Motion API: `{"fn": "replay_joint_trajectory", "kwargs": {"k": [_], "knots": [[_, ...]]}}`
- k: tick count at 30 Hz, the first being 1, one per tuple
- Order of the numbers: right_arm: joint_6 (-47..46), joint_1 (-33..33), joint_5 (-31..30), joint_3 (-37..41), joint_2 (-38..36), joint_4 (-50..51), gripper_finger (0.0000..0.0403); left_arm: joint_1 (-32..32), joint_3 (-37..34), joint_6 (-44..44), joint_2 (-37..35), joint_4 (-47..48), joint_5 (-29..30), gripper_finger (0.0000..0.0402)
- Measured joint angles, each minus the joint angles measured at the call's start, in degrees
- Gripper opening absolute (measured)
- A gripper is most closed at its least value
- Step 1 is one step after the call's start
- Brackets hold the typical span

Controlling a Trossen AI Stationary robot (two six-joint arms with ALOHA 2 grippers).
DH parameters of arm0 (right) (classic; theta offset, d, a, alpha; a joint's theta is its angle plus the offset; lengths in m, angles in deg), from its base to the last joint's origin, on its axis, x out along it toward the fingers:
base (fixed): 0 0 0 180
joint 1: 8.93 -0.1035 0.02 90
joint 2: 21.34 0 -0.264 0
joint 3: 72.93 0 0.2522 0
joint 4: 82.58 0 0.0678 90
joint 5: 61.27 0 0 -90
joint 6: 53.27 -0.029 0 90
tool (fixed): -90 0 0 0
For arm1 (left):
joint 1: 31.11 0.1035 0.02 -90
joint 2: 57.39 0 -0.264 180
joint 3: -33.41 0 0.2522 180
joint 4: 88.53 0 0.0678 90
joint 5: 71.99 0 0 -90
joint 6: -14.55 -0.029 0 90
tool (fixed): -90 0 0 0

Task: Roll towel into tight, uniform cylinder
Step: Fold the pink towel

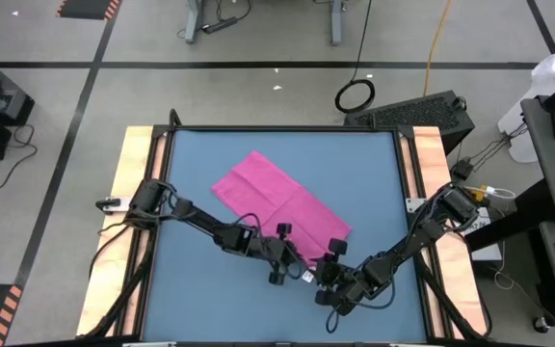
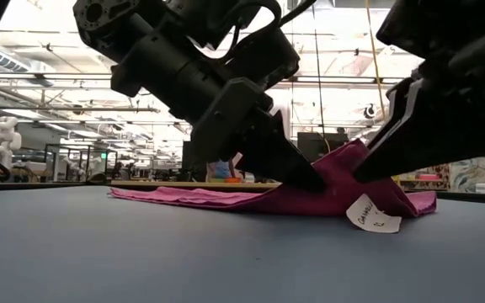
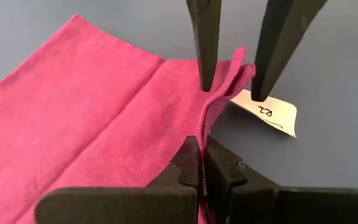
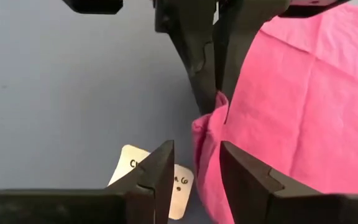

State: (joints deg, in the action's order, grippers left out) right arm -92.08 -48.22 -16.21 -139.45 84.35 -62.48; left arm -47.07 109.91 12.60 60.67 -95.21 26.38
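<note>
1. Nearest, at the tabletop's (image 1: pixel 210 289) five o'clock, we see the right gripper (image 4: pixel 196 163), jaws apart around the towel's tagged corner.
2. Facing it, the left gripper (image 3: pixel 202 163) has its jaws clamped on that raised corner, probably to start the roll.
3. Beyond, toward eleven o'clock, the towel (image 1: pixel 277 198) lies flat, unrolled.

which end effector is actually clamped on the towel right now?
The left end effector: shut on the towel edge. The right end effector is open beside the tagged corner.
</note>
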Motion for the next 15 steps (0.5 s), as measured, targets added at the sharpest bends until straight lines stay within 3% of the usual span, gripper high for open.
{"fn": "replay_joint_trajectory", "kwargs": {"k": [8,15], "knots": [[0.5,0.0,-3.2,0.0,0.0,-1.6,0.0114,0.4,0.0,1.6,0.0,0.0,-1.3,0.0006],[0.3,0.0,-2.9,0.0,0.0,-1.7,0.0045,0.5,0.0,1.7,0.0,0.0,-1.9,0.0006]]}}
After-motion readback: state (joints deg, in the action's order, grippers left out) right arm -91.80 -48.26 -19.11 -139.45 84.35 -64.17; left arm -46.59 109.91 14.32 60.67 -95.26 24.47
